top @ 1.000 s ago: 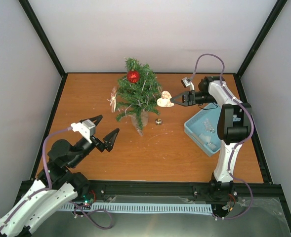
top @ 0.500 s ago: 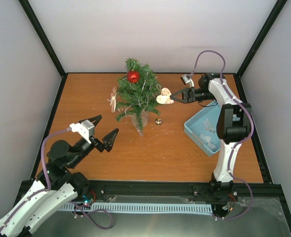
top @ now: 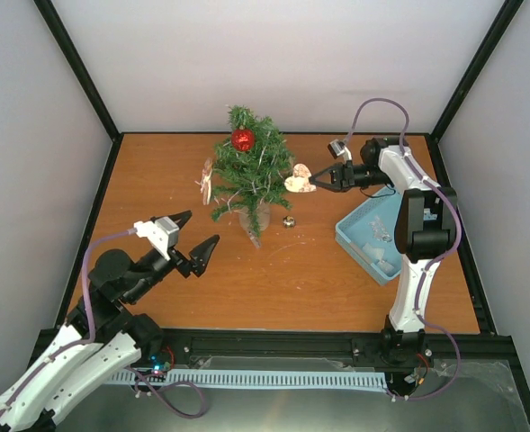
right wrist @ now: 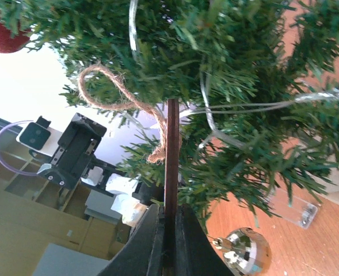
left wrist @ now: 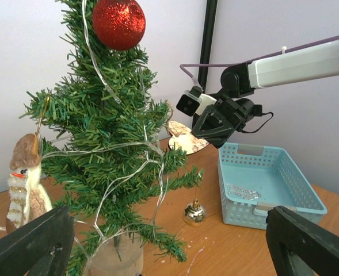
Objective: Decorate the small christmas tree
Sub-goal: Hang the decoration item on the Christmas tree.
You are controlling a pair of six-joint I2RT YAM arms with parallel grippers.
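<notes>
We see small christmas tree (top: pixel 249 175) at table (top: pixel 318 270) far-middle, red ball (top: pixel 243 139) and snowman (left wrist: pixel 24 184) already hung. Right gripper (top: pixel 315 184) pinches wooden heart (top: pixel 298 180) at branches, loop (right wrist: pixel 120 87) seemingly not hooked yet. Left gripper (top: pixel 195 234) spread, empty. Gold bauble (top: pixel 289 221) already hung.

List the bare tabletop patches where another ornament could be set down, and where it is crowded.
Bare wood: in front of the small christmas tree, between the left gripper and the blue basket; also the far left corner of the table, beyond the snowman ornament. Crowded: right of the tree, where the right gripper holds a heart ornament near the gold bauble.
</notes>
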